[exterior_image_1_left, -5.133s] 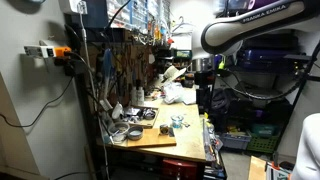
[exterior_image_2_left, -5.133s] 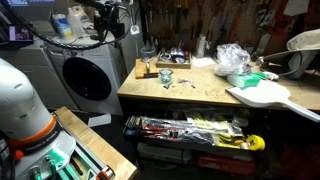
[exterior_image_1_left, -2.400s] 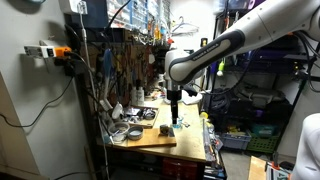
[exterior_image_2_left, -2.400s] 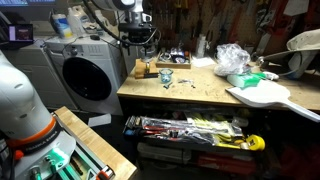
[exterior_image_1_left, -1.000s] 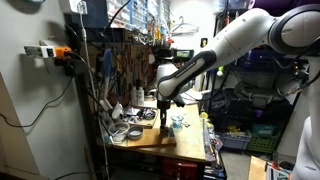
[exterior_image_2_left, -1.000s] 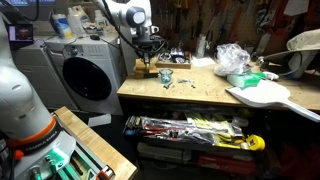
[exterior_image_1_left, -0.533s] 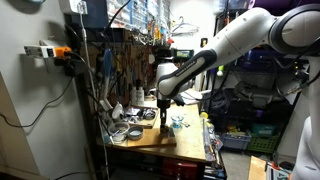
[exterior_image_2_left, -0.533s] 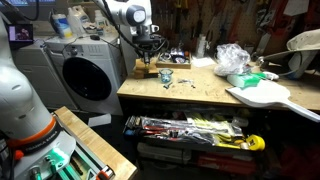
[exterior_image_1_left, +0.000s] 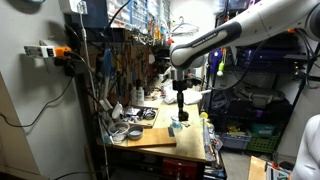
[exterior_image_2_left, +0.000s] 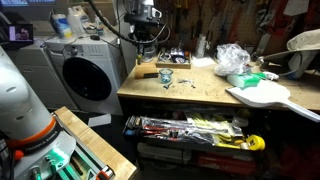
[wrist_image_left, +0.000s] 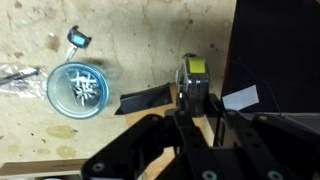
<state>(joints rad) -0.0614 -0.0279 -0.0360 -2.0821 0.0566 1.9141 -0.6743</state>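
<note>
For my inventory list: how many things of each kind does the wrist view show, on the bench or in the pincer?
Round clear dish: 1
Small blue clip: 1
Grey metal piece: 1
White paper slip: 1
Yellow-topped block, in the pincer: 1
Total: 4

Pale tan surface (wrist_image_left: 140, 40), speckled darker. At 9 o'clock, a clear bluish dish (wrist_image_left: 78, 88); at 10 o'clock, a blue clip (wrist_image_left: 78, 38). Black fingers (wrist_image_left: 220, 120) flank a grey block (wrist_image_left: 195, 85) with a yellow top.
</note>
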